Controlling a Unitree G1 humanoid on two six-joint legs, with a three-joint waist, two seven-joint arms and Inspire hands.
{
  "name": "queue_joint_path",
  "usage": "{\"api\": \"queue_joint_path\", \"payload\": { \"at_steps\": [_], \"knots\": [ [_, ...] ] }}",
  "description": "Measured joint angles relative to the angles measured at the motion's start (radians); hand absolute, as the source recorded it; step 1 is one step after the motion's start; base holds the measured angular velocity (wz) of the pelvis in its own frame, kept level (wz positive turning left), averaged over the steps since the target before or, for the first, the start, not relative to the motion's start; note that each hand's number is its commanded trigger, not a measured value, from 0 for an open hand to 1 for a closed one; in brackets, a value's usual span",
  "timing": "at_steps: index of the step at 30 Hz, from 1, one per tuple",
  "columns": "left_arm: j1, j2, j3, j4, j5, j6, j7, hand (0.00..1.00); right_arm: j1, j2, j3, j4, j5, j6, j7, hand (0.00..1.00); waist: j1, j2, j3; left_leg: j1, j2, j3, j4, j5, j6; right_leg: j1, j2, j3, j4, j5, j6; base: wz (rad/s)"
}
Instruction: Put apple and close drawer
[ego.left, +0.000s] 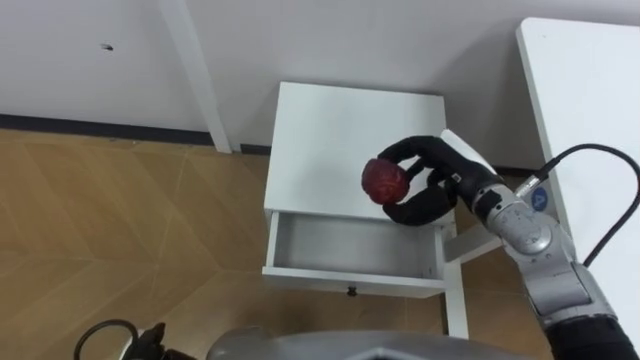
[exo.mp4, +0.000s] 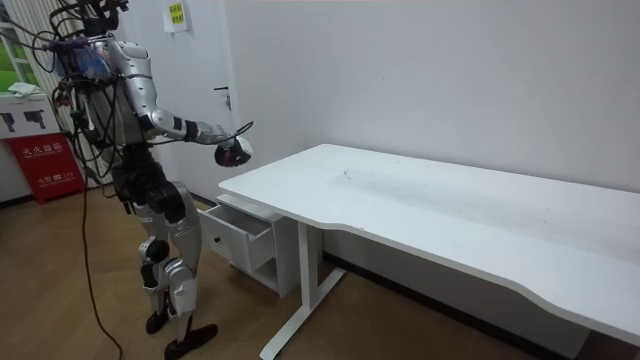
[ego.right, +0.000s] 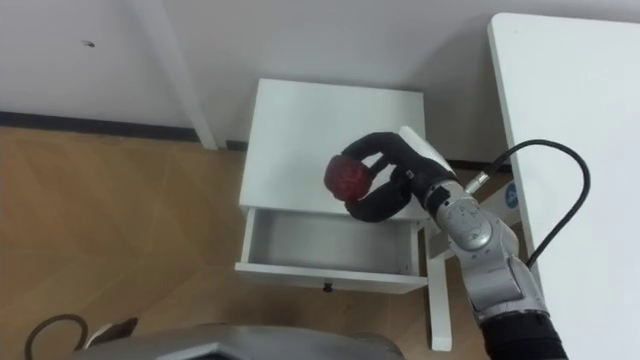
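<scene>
**Red apple held over the cabinet, drawer standing open**

Red and round, the apple (ego.left: 384, 180) sits in the right hand (ego.left: 432, 178), whose dark fingers and thumb are curled round it from the 3 o'clock side. The arm comes in from 4 o'clock of the eye view. The apple is held in the air. From the head camera it shows against the top of the small white cabinet (ego.left: 330, 120), close to that top's front edge and right of its middle.

The drawer (ego.left: 300, 245) is pulled out of the cabinet toward 6 o'clock and stands open, its pale inside in plain sight and a small dark knob on its front panel. The apple lies toward 12 o'clock of the drawer's opening, not inside it.

At 3 o'clock of the cabinet is the white desk (ego.left: 590, 110), and a white door frame runs up at 11 o'clock against the wall. The wooden floor (ego.left: 120, 220) spreads out at 9 o'clock.

The left hand (ego.left: 148, 340) shows at the bottom edge near 7 o'clock, too dark and cut off to tell how it is set.

In the room view the robot stands upright on the floor at the desk's end, in front of the open drawer, right arm stretched forward at chest height. A red box (exo.mp4: 45, 165) stands behind it at 9 o'clock.
</scene>
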Motion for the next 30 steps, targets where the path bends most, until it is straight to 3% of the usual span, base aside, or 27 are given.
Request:
{"api": "queue_joint_path", "payload": {
  "at_steps": [21,30],
  "knots": [
    [0.006,-0.001,-0.027,-0.008,-0.002,0.001,0.022,0.00,0.041,0.015,0.017,0.031,-0.044,0.018,-0.005,0.00,-0.008,-0.002,-0.0015,-0.001,0.000,-0.002,0.000,0.000,0.000,0.006,-0.001,-0.001,0.001,0.000,0.000,0.00],
    [0.030,-0.008,-0.016,-0.022,0.008,0.003,0.020,0.00,0.060,0.046,-0.026,0.232,-0.104,0.012,-0.054,0.00,-0.021,0.001,-0.0041,0.001,-0.002,-0.011,0.005,-0.001,0.001,0.014,-0.004,-0.015,0.000,0.000,0.000,0.03]
  ]
}}
